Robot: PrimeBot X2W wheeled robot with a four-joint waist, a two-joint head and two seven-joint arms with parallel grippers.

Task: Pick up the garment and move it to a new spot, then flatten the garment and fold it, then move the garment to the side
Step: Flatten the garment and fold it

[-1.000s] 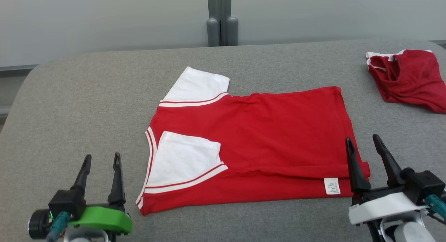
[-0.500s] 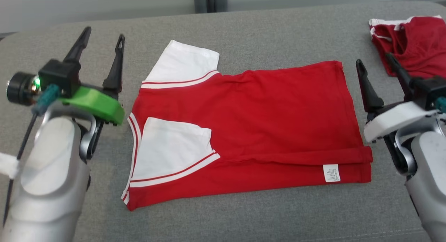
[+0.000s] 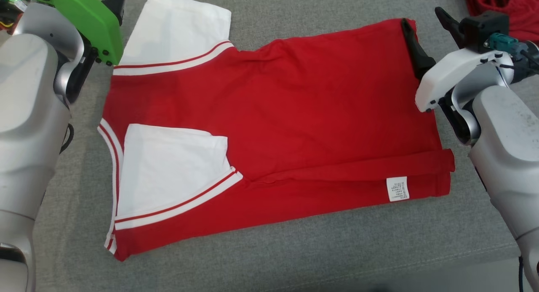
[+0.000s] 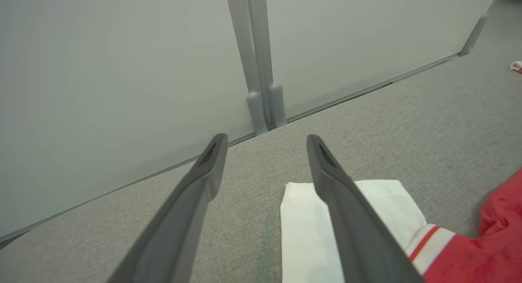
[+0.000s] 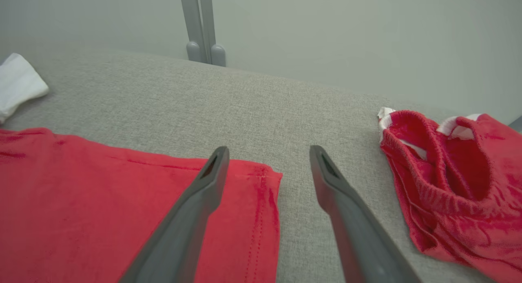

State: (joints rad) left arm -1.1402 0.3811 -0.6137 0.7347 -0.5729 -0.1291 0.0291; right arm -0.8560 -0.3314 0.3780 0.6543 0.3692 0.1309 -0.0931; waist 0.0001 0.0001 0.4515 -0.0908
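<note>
Plainly spread and empty, the left gripper (image 4: 265, 142) hovers over the red T-shirt's (image 3: 294, 115) white sleeve (image 3: 177, 22), the right gripper (image 5: 269, 152) over its far right corner.

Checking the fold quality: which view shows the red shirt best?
The head view: the red shirt lies almost whole, one sleeve folded in. Left wrist view catches its far white sleeve; right wrist view its hem corner.

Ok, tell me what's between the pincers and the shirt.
Nothing visible. The left pincer hangs open over the white sleeve, the right pincer open over the far hem corner of the shirt. The second red garment lies apart, to the right.
</note>
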